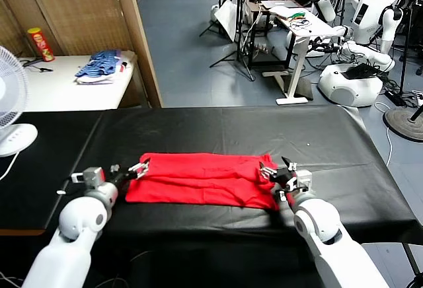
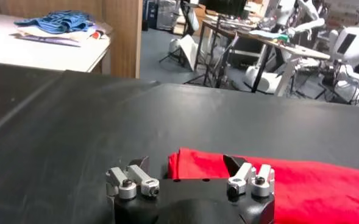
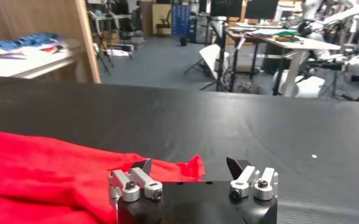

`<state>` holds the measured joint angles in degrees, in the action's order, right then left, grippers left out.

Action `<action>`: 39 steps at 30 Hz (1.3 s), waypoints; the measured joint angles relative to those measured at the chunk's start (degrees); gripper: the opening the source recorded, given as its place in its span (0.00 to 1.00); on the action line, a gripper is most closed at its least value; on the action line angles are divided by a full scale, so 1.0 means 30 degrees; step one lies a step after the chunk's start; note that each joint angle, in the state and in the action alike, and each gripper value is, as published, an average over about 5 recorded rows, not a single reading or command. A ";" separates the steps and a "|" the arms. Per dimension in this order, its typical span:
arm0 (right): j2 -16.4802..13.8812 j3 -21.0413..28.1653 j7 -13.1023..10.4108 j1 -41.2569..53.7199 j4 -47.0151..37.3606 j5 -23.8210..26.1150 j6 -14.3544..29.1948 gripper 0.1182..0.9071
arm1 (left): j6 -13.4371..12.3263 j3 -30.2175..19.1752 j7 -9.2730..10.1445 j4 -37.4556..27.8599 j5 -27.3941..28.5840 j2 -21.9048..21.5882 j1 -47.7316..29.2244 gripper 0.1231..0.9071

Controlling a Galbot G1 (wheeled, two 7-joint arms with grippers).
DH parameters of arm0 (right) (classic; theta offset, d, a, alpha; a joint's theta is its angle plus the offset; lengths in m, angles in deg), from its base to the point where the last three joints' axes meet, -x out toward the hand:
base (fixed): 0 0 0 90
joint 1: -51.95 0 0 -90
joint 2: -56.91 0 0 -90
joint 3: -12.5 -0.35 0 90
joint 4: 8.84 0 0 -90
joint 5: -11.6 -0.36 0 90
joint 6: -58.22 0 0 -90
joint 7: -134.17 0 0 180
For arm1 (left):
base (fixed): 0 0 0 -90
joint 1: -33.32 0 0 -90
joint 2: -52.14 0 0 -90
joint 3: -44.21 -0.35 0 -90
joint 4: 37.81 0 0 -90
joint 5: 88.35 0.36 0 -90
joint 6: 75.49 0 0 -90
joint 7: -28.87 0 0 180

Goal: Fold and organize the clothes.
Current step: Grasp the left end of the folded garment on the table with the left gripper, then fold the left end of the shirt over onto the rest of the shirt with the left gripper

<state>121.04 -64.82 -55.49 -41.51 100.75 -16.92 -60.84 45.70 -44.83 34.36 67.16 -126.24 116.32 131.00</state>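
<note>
Both my grippers stand open at the ends of the folded bright red cotton T-shirt (image 1: 201, 180).
It looks soft, light and floppy; left gripper (image 1: 137, 169) and right gripper (image 1: 280, 172) should pinch layered edges.

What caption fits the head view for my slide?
Both open pincers, left and right, flank a folded red T-shirt on the black table.

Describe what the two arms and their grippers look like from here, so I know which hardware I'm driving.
Both arms are glossy white with rounded, ball-like joint housings. The left gripper has a grey wrist block with a red patch; the right gripper sits on a dark mount. Each has a black body, silver linkage arms with screw heads, and black pointed fingertips. Some loose cables show.
</note>
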 joint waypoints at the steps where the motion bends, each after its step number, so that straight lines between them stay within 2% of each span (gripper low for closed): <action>1: -0.0044 -0.0048 0.0004 -0.0097 0.0246 -0.0066 -0.0022 0.86 | -0.0052 0.0091 -0.0004 -0.0014 0.0056 0.0129 0.0188 0.86; 6: -0.0255 -0.0329 0.0020 -0.0478 0.1260 -0.0268 -0.0093 0.86 | -0.0315 0.0371 -0.0150 -0.0387 0.0242 0.0698 0.0680 0.86; 8: -0.0285 -0.0422 0.0021 -0.0562 0.1472 -0.0280 -0.0097 0.86 | -0.0379 0.0412 -0.0267 -0.0500 0.0242 0.0824 0.0820 0.81; 12: -0.0279 -0.0523 0.0022 -0.0648 0.1628 -0.0224 -0.0055 0.86 | -0.0462 0.0420 -0.0410 -0.0382 0.0346 0.1038 0.1149 0.58; 17: -0.0199 -0.0586 0.0030 -0.0654 0.1729 -0.0092 0.0030 0.86 | -0.0438 0.0363 -0.0409 -0.0269 0.1064 0.1296 0.1312 0.22; 20: -0.0127 -0.0701 0.0028 -0.0673 0.1823 -0.0068 0.0043 0.86 | -0.0387 0.0341 -0.0444 -0.0226 0.1622 0.1265 0.1287 0.06; 27: 0.0014 -0.1164 0.0005 -0.0949 0.2006 0.0018 0.0045 0.86 | -0.1051 0.0630 -0.0698 -0.0269 0.4257 0.0335 0.1244 0.04; 30: 0.0083 -0.1270 0.0002 -0.1080 0.2027 0.0113 0.0045 0.86 | -0.0949 0.1038 -0.0735 -0.0464 0.5388 -0.0816 0.1376 0.04; 35: 0.0215 -0.1267 0.0008 -0.1221 0.2081 0.0441 0.0043 0.86 | -0.0906 0.1807 -0.0665 -0.0606 0.6263 -0.3403 0.1484 0.04; 39: 0.0366 -0.1308 -0.0011 -0.1405 0.2215 0.0754 0.0016 0.86 | -0.0594 0.1681 -0.0162 0.0071 0.6173 -0.4179 0.1496 0.04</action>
<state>122.14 -68.74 -55.52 -45.72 107.39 -14.66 -60.79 43.92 -39.79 33.87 67.37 -107.72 103.78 135.48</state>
